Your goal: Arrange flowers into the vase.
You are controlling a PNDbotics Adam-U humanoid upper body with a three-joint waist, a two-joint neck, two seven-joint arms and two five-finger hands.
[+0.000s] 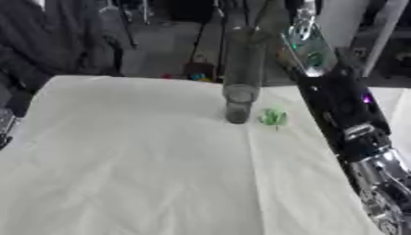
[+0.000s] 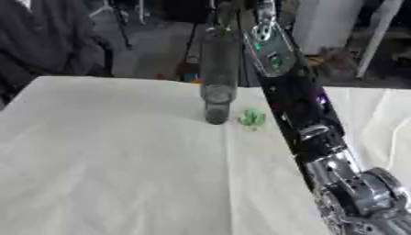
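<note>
Your right arm (image 1: 345,114) is reaching from lower right toward the top centre; its hand is running past the top edge, so I cannot tell its grip. The tall grey vase (image 1: 240,73) is standing upper centre on the white cloth (image 1: 136,160), a small green sprig (image 1: 274,117) lying just right of its base. Dark room clutter is showing behind.

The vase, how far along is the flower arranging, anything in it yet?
Nothing looks done: the tall clear vase stands on the white cloth with no flower visible in it. A small green piece lies on the cloth just right of its base, touched by nothing. The right arm reaches past the vase; neither hand is in view, so what it holds can't be told. Placing flowers is still left.
</note>
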